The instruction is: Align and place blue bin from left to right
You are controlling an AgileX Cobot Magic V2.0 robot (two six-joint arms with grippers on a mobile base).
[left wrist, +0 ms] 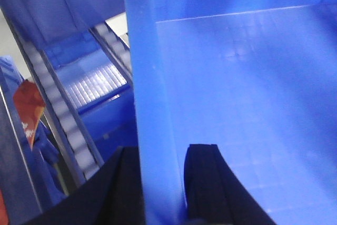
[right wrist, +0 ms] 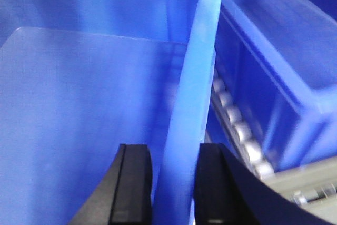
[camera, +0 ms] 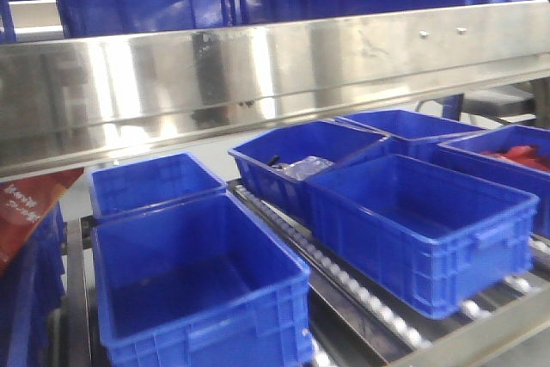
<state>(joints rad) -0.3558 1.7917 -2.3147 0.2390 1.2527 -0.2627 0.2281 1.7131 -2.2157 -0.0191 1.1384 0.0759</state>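
Observation:
In the left wrist view my left gripper (left wrist: 163, 148) is shut on the upright left wall (left wrist: 147, 51) of a blue bin, one black finger (left wrist: 208, 183) inside and the other outside. My right gripper (right wrist: 175, 148) is shut on a blue bin's right wall (right wrist: 197, 67) in the same way, with the empty bin floor (right wrist: 79, 119) to its left. The front view shows several open blue bins on the roller lanes, the nearest one (camera: 202, 290) at front left. Neither gripper appears in that view.
A steel beam (camera: 275, 75) crosses above the lanes. Roller tracks (camera: 344, 281) run between the bins. Another blue bin (camera: 421, 229) stands to the right, and one behind it holds a wrapped item (camera: 305, 167). A red package (camera: 26, 204) lies at far left.

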